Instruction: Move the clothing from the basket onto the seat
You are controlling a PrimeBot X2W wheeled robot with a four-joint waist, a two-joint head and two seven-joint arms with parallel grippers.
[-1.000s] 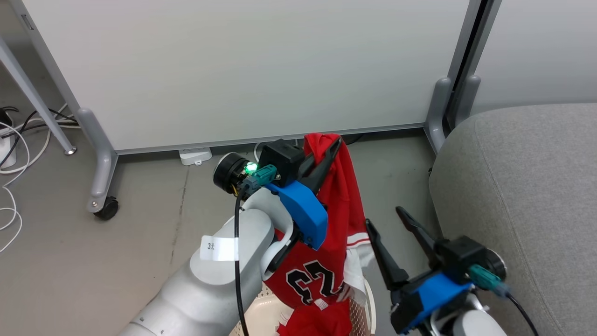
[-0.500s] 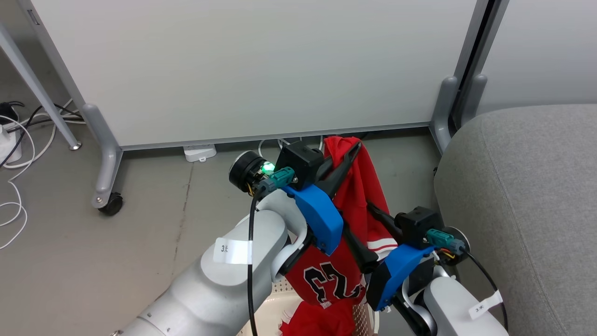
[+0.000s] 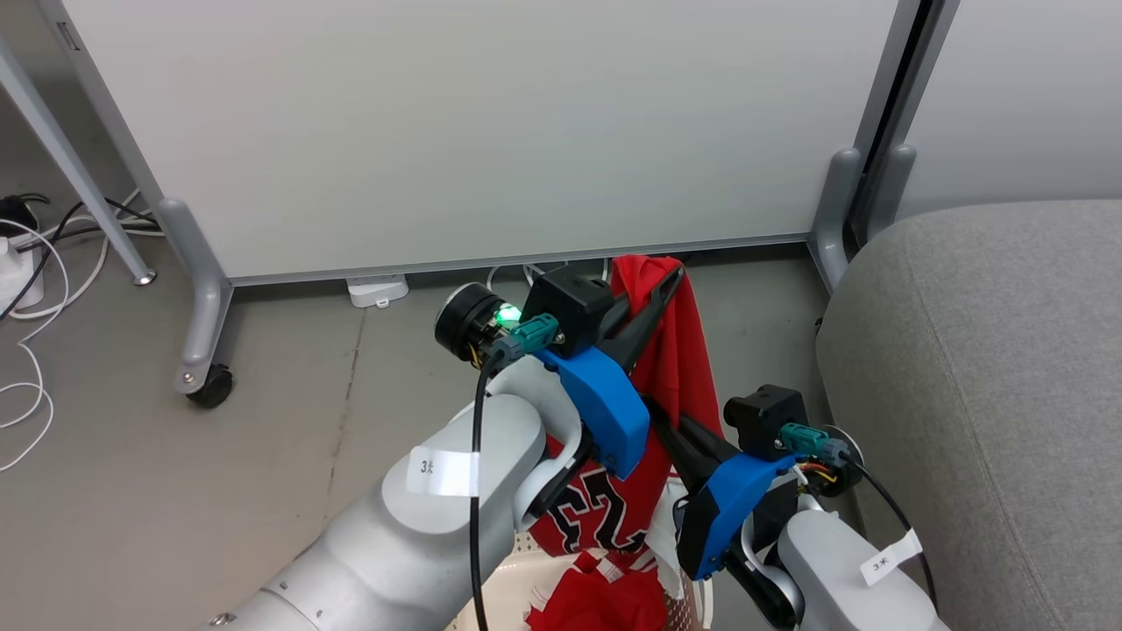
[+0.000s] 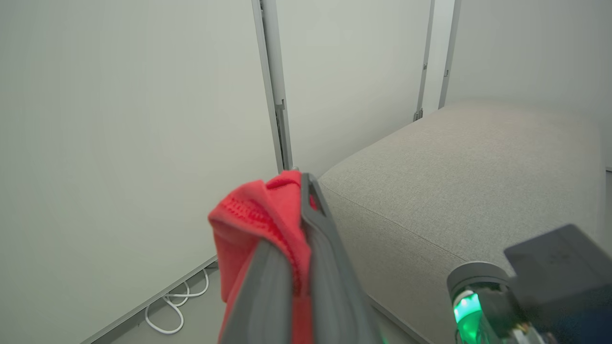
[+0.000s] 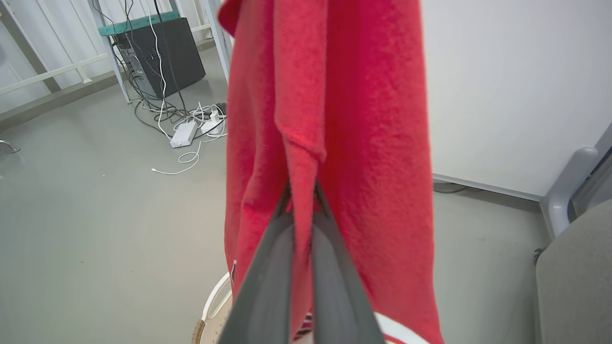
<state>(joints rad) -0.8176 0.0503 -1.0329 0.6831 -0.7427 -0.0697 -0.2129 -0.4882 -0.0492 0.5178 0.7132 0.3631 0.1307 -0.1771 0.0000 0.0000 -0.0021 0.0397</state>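
The jersey (image 3: pixel 688 359) is red, of a ribbed, knitted-looking cloth, with a black-and-white "23" showing at lower centre of the head view, and a white sleeve and striped trim beside the number. It hangs in long vertical folds down the middle of that frame, its top bunched into a small peak just below the foot of the pale partition (image 3: pixel 482 131). Its lower end reaches into the cream perforated basket (image 3: pixel 513 583) at the bottom edge, where a plain red garment (image 3: pixel 605 600) lies crumpled. The grey seat (image 3: pixel 990 394) fills the right side of the frame, apart from the cloth.

The left gripper (image 3: pixel 668 279) has its jaws pressed together on the jersey's top peak; in the left wrist view red cloth bulges out to the left of the closed fingers. The right gripper (image 5: pixel 302 200) sits lower, at mid-height of the hanging cloth, its jaws clamped on a narrow vertical fold that runs down between them.
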